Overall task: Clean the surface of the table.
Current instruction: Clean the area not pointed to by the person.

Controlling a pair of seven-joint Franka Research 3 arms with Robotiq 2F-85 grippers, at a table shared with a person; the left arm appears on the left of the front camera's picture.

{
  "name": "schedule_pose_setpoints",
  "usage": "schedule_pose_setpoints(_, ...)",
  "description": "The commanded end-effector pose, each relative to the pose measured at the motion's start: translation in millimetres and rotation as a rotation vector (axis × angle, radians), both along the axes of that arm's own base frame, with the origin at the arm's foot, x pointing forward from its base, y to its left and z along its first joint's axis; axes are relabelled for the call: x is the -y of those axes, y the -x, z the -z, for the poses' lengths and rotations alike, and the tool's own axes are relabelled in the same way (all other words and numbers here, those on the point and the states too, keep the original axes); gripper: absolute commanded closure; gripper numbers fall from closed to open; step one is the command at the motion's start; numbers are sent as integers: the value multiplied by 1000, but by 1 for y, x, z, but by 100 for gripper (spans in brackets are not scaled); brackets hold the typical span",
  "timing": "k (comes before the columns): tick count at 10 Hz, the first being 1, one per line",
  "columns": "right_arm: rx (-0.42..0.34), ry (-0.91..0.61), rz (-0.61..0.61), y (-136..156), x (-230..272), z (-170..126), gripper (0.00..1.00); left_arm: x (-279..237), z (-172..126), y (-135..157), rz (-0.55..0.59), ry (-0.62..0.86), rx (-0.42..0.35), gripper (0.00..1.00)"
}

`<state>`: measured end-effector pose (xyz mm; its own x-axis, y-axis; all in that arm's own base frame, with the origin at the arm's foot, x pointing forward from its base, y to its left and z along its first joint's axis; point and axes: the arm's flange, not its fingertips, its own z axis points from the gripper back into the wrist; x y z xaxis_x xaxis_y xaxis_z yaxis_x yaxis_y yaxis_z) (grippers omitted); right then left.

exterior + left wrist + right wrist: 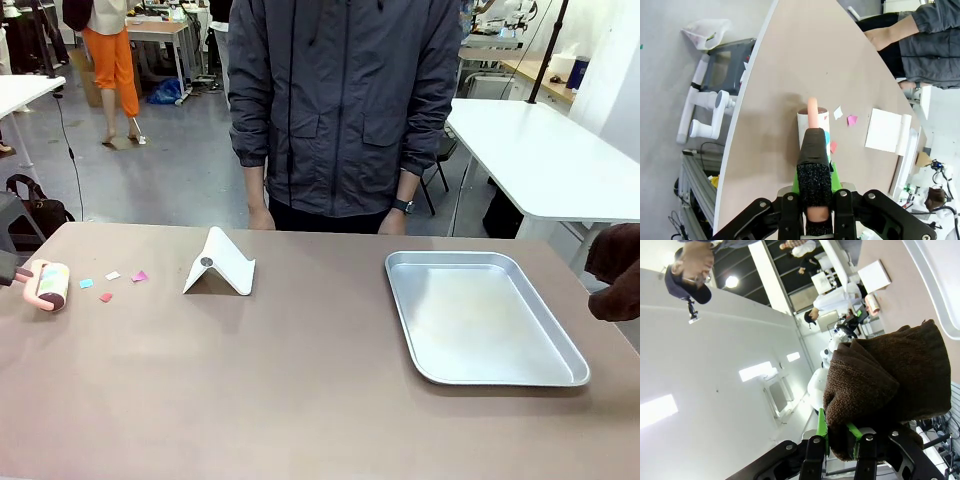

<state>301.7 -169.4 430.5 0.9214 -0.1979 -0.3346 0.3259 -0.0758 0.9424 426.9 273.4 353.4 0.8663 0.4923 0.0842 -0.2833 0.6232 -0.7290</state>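
Just at three o'clock of the roller [52, 285], clamped in the left gripper [815, 150]: scraps [105, 297] on the table [300, 400]; well apart, clutching a cloth [885, 380], the right gripper [837, 432].

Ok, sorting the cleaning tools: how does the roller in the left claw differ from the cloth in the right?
The roller is pink and white, a stiff cylinder; the cloth is dark brown, soft and bunched. The roller is at the table's left end by paper scraps; the cloth at its right end beside the tray. The left claw and right claw are both shut on them.
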Motion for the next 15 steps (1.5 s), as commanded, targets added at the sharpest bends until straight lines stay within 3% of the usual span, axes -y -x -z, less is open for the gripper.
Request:
schedule_pose_setpoints(1,-17,-9,-6,3,-1,-6,90,8,0,4,-12,-9,53,78)
schedule_pose_setpoints(6,-17,-9,-6,3,-1,-6,90,21,4,-1,-13,-24,54,78)
schedule_pose_setpoints(11,-17,-9,-6,3,-1,-6,90,47,16,-21,-9,-56,-16,78)
schedule_pose_setpoints(15,-17,-9,-6,3,-1,-6,90,92,26,-34,60,-77,-46,78)
